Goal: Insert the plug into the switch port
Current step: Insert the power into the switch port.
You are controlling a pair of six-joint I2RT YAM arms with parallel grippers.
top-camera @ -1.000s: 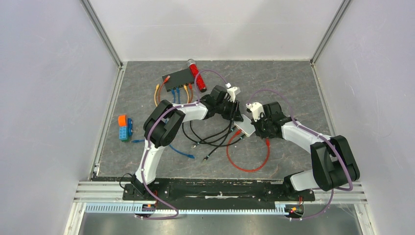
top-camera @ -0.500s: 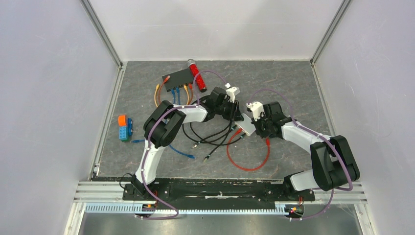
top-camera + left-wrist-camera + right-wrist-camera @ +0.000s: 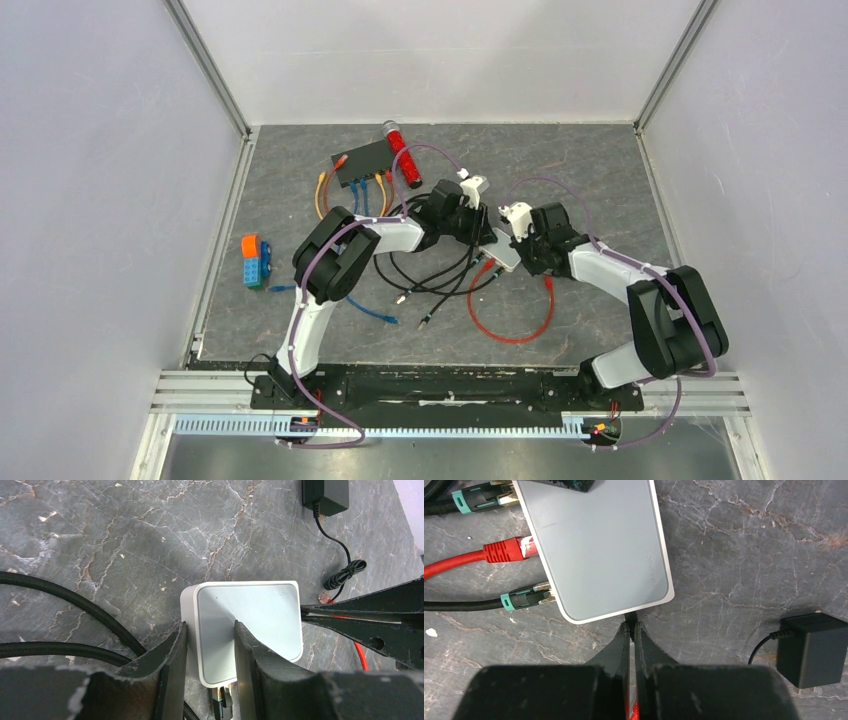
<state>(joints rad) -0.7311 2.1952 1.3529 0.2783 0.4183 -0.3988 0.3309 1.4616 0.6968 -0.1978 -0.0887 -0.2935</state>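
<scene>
**A:** What shifted in the last second?

**B:** The right gripper (image 3: 631, 627), fingers closed on a black plug at the white box (image 3: 594, 545), nudged that box toward 12 o'clock. The left gripper (image 3: 210, 628) narrowed slightly. Its jaws are part-spread astride the box's side; I cannot tell whether they clamp it.

**A:** And the switch port (image 3: 370, 174)?

**B:** It sits on the side of the white box, between the grippers and right at the right one's fingertips. The right gripper holds the black power plug at the box's edge. My judgement: insertion under way.
</scene>
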